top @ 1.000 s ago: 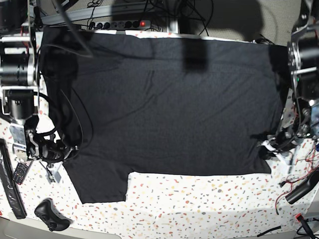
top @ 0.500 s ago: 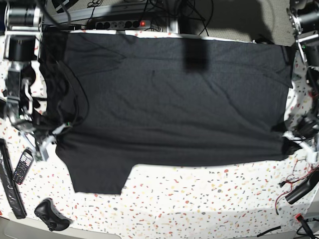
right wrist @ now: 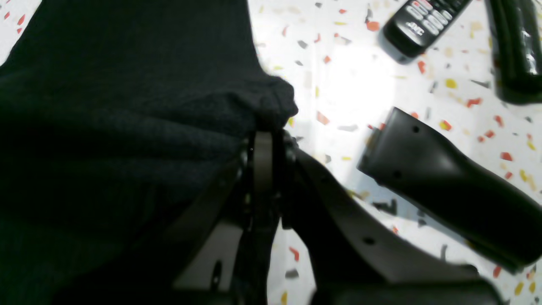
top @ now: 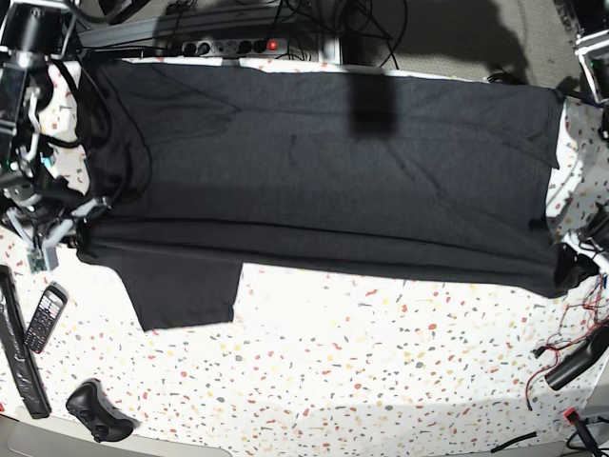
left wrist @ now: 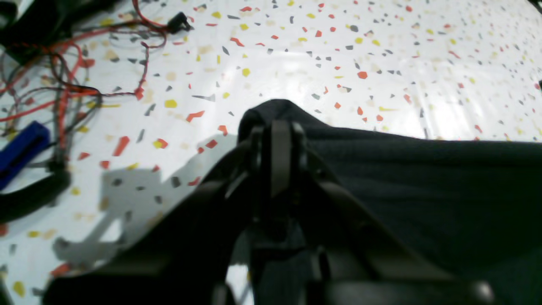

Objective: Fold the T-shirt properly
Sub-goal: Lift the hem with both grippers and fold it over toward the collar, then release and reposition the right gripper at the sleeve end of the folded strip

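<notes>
T-shirt (top: 324, 171): was spread black and plain across the speckled table (top: 381, 371), one sleeve hung toward the near edge.
Left gripper (left wrist: 277, 127): was clenched on a bunched fabric corner.
Right gripper (right wrist: 264, 140): was clamped on the opposite corner.
Remote control (top: 43, 319): was lying beside the sleeve.

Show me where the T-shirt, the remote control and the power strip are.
T-shirt (top: 314, 181), base view, middle of the spread black fabric.
Remote control (top: 44, 318), base view, on its keypad.
Power strip (top: 224, 45), base view, along its row of sockets.
</notes>
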Robot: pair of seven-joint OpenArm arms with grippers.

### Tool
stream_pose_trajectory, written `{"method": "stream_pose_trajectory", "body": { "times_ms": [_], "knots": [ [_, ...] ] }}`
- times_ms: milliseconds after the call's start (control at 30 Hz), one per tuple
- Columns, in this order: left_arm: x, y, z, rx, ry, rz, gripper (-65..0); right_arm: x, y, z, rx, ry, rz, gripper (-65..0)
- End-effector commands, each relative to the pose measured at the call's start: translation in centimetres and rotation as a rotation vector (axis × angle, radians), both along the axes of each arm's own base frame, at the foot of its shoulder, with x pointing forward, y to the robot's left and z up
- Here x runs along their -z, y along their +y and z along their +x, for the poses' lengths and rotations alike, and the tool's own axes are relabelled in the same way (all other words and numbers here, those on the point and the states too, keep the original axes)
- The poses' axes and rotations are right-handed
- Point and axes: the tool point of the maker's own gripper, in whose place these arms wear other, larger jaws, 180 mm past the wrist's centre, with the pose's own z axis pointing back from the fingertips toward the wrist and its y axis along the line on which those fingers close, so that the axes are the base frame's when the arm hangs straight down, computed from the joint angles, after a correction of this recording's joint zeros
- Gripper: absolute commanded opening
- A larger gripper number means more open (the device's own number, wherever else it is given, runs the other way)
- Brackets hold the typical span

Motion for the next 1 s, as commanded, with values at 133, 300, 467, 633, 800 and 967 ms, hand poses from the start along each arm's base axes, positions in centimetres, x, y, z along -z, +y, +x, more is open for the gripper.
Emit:
{"method": "stream_pose_trajectory", "body": {
  "times_ms": [133,300,467,633,800,967],
  "knots": [
    [-0.5,2.2,-1.4,-0.047,-0.003,-0.019,-65.0,-1.8,-1.3,-1.8,0.025,-0.051,0.0,-65.0],
    [0.5,3.2,-3.8,-0.049,0.032,-0.049,-65.0,-1.0,-2.1,-4.4,0.054,-0.02,0.022,-65.0],
    [2.9,3.1,-6.2,-0.038,0.115,-0.046,-65.0,0.8,-1.9,-6.3,0.061,0.035,0.027,-65.0],
    [4.5,3.1,-7.8,-0.034,0.178,-0.033,-63.5,2.1,-1.4,-7.0,0.079,0.082,0.054,-62.5],
    [4.3,3.3,-7.8,-0.026,0.188,-0.011,-37.7,1.4,-0.8,-5.9,0.079,0.057,0.11,-38.3],
    [2.6,4.5,-7.6,0.004,0.203,0.136,-37.7,-0.5,0.8,-3.2,0.067,0.056,0.238,-38.3]
  ]
}}
